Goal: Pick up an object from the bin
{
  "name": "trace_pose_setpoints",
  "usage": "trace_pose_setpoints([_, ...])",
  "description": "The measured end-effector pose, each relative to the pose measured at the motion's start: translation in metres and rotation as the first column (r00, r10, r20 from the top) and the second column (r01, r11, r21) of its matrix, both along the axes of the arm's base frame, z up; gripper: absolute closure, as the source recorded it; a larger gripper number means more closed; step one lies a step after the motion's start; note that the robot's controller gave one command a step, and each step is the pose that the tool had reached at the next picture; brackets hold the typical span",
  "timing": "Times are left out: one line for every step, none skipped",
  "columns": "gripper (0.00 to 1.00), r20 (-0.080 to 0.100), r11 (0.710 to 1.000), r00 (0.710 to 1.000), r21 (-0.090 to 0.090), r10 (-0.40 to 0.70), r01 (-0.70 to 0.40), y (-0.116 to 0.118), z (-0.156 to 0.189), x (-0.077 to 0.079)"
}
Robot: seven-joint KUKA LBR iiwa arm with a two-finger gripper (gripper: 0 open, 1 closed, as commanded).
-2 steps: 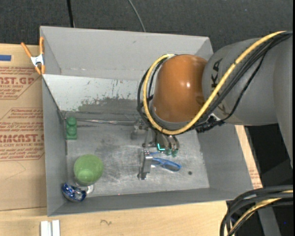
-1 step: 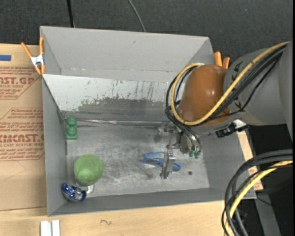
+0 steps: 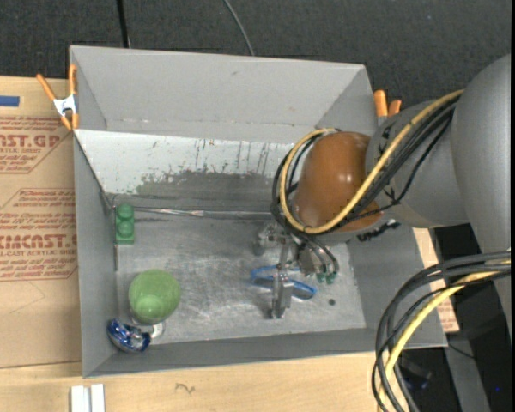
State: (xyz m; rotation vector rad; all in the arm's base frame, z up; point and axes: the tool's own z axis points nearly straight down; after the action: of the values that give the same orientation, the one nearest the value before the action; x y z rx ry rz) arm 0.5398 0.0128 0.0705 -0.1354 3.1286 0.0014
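Note:
My gripper [image 3: 280, 299] is low over the bin floor, right of centre and near the front wall. A small blue thing [image 3: 264, 275] lies flat right at the gripper's tip, its blue showing on both sides of the tip. Whether it is gripped or only lies underneath cannot be told. Just to the right, the gripper's own tubes end in small green fittings.
A green ball [image 3: 154, 294] rests at the front left, with a blue and clear glassy thing [image 3: 126, 336] in the corner beside it. A small green block [image 3: 124, 225] stands by the left wall. The arm's orange cover and cables hang over the bin's right side.

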Motion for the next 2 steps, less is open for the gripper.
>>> trace_pose_setpoints([1.00, -0.003, 1.000, 1.000, 0.000, -0.001, 0.001, 0.000, 0.001, -0.001])
trace_pose_setpoints([1.00, -0.001, 0.938, 0.938, -0.003, 0.346, -0.346, 0.014, 0.174, -0.020])
